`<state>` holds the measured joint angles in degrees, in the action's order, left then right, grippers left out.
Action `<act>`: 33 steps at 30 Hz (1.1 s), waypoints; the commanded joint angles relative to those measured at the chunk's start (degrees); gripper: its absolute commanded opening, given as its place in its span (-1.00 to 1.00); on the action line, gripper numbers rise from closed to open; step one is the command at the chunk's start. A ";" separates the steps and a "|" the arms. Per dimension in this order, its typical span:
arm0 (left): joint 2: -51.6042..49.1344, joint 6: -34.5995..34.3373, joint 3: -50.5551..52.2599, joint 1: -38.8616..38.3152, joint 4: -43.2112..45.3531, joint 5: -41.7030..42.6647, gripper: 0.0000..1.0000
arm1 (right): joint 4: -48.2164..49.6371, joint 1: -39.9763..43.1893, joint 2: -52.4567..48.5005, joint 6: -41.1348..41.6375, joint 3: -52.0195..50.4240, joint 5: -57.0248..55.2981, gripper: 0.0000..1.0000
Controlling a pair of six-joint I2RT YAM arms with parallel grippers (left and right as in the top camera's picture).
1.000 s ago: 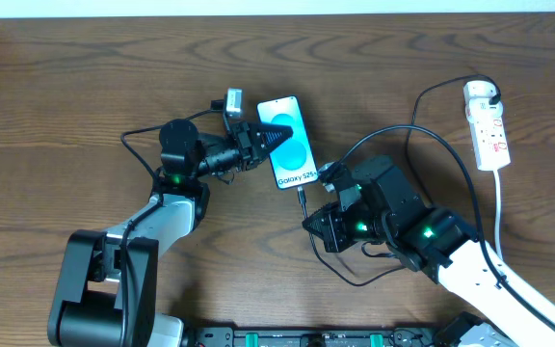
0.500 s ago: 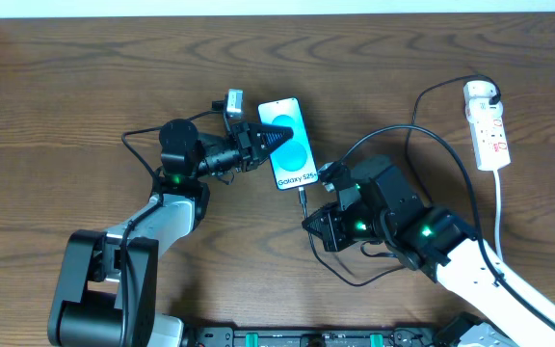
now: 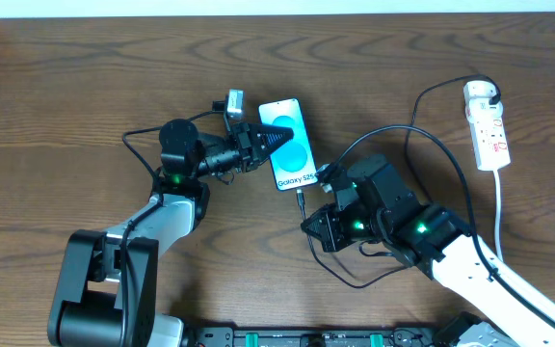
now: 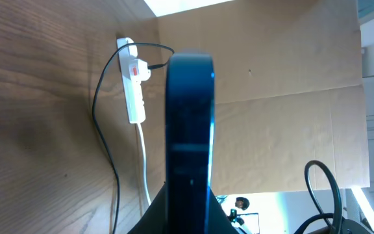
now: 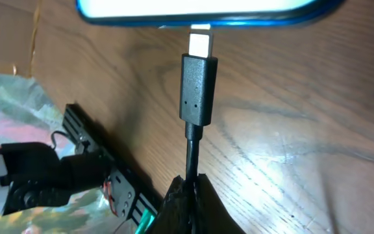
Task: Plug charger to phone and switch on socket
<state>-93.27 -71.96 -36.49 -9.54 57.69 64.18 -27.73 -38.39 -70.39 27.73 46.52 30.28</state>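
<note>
The phone [image 3: 288,145] is held above the wooden table with its blue screen lit. My left gripper [image 3: 267,138] is shut on the phone's left side; in the left wrist view the phone [image 4: 189,123] stands edge-on between the fingers. My right gripper [image 3: 308,222] is shut on the charger's black cable [image 5: 191,153] just behind the connector. The connector tip [image 5: 199,44] sits at the phone's bottom edge [image 5: 206,12], its metal end still showing. The cable [image 3: 422,135] runs right to the white plug in the socket [image 3: 487,125], which also shows in the left wrist view [image 4: 134,88].
My left wrist camera shows just left of the phone's top. The socket's white cord [image 3: 500,217] runs down the right side. Slack black cable loops [image 3: 355,275] lie under my right arm. A cardboard wall [image 4: 278,78] stands behind the table.
Almost nothing differs; my right gripper has barely moved, with the connector still at the phone's bottom edge. The left arm has not moved.
</note>
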 commanded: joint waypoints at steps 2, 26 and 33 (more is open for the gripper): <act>0.20 1.46 -1.57 0.09 0.96 0.96 -0.85 | 0.11 -0.28 0.00 -1.95 -0.17 3.15 -0.98; 0.20 5.92 -1.46 0.09 0.92 2.71 -0.85 | 0.04 -0.28 0.00 -2.08 -0.17 1.38 -0.98; 0.20 7.28 -1.46 0.07 0.90 2.71 -0.86 | -0.33 -0.28 0.00 -2.08 -0.17 1.38 -0.98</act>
<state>-93.27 -66.13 -36.49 -9.54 57.69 65.71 -27.99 -38.39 -70.39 26.50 46.52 31.55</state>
